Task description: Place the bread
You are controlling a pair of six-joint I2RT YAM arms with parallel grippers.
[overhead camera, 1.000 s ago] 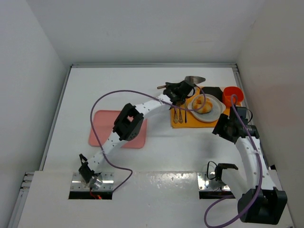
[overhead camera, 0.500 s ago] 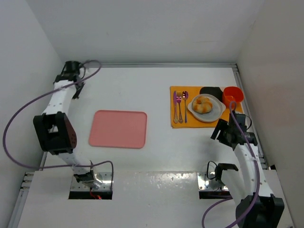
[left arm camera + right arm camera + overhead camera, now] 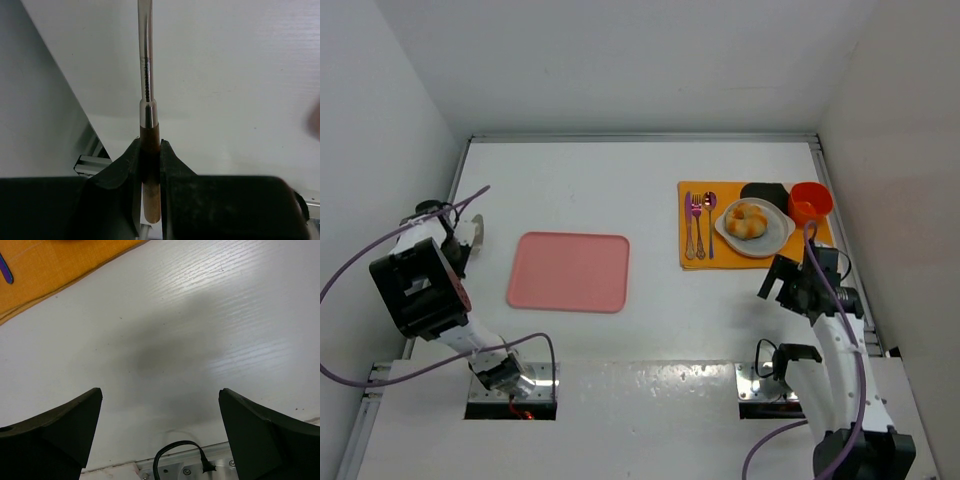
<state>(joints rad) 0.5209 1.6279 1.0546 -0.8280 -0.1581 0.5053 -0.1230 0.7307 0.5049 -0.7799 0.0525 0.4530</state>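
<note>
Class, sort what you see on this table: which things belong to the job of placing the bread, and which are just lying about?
Job:
bread
white plate under it

Lying about:
pink tray
orange mat
fork
spoon
orange cup
black container

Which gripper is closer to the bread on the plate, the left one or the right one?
The right. The right gripper is just in front of the bread, beside the orange mat. The left gripper is at the table's far left edge, past the pink tray.

You see a pink tray [image 3: 568, 271] well left of the orange mat [image 3: 698, 262]; fork [image 3: 692, 222], spoon [image 3: 709, 220], plate [image 3: 772, 238] and cup [image 3: 810, 201] sit on that mat.
</note>
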